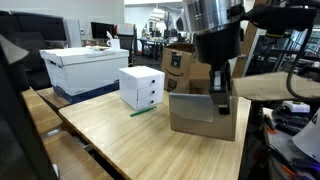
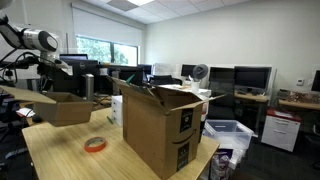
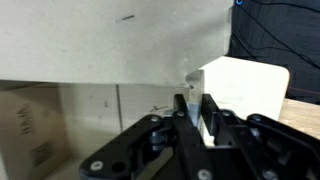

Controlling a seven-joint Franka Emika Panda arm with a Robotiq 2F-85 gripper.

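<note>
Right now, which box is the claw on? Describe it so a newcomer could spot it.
On the wooden table, look under the claw: the small brown carton with its flaps open. The white box beside it is closed, and the big carton is far taller.

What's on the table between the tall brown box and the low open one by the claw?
A red tape roll lies flat between the tall box and the low open box, in an exterior view.
</note>
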